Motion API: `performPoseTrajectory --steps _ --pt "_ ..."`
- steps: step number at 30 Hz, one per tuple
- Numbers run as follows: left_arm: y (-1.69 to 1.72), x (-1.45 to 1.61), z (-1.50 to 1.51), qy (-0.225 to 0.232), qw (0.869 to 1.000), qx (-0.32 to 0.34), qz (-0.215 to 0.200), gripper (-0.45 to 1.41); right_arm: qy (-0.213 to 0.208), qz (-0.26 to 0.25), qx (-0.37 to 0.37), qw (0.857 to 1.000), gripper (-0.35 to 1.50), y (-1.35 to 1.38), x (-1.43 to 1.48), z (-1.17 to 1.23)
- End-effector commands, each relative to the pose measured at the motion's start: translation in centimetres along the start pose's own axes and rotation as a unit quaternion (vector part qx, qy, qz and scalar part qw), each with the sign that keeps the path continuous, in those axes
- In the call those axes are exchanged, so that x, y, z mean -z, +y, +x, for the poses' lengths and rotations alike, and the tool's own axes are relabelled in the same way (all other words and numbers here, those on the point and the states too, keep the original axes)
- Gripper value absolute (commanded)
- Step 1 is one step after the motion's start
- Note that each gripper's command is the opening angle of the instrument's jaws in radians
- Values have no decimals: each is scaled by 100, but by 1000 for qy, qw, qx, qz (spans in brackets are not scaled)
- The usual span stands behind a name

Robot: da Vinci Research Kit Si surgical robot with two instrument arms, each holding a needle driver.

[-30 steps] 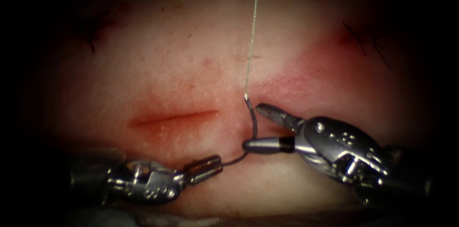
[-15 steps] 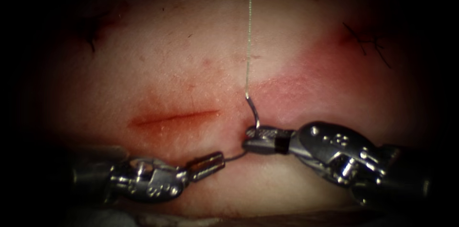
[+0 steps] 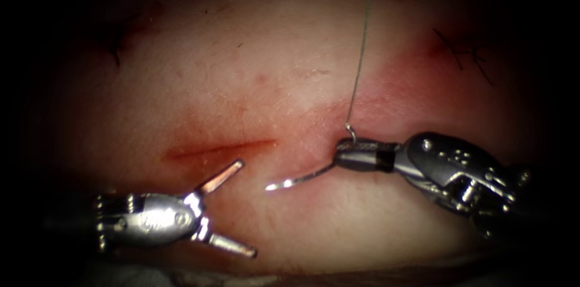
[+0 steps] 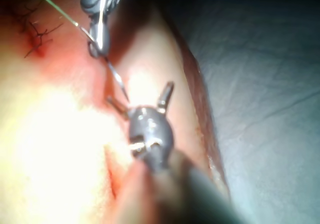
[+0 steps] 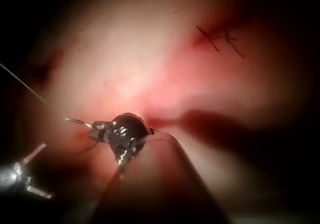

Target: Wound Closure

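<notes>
Steel needle (image 3: 300,178) lies free of the tissue (image 3: 241,81), held near its thread end by the right tool (image 3: 353,155), whose jaws are clamped on it; its point hangs in the air just below the cut's right end, aimed left. A second ago the left tool (image 3: 232,209) gripped the needle near its point while the right tool's jaws stood apart around the body; now the left tool has let go and holds nothing, its jaws spread wide below the cut's right end, and the needle has passed to the right tool. The thread (image 3: 360,45) runs from the needle's end upward out of the endoscope view, curving slightly. Red fluid (image 3: 199,157) stains the tissue around the cut. Dark cut ends of thread (image 3: 462,54) sit on the tissue well to the upper right, and again in the right wrist view (image 5: 220,37).
</notes>
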Motion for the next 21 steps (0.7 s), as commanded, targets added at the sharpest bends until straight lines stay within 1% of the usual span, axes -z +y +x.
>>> performPoseTrajectory --steps 1,5,6,8,9,16,19,21 --pt "-1 -5 -2 -7 1000 18 -11 101 1 11 15 1000 -35 3 -9 -4" --pt "-11 -1 9 -32 997 65 -36 96 -3 41 56 998 -35 4 -11 1" --pt "-14 -1 10 -42 995 82 -47 94 -4 56 76 995 -35 4 -13 4" --pt "-17 -2 10 -55 992 98 -55 94 -7 75 101 992 -35 3 -16 5" --pt "-20 -4 10 -72 989 114 -58 93 -10 89 119 989 -35 1 -19 6" --pt "-32 -12 2 -107 978 171 -47 91 -14 108 175 978 -35 -9 -31 11" --pt "-33 -22 -3 -128 971 196 -44 91 -12 114 208 971 -35 -18 -38 14" --pt "-32 -29 -6 -137 969 203 -40 91 -8 117 232 966 -35 -23 -42 16"
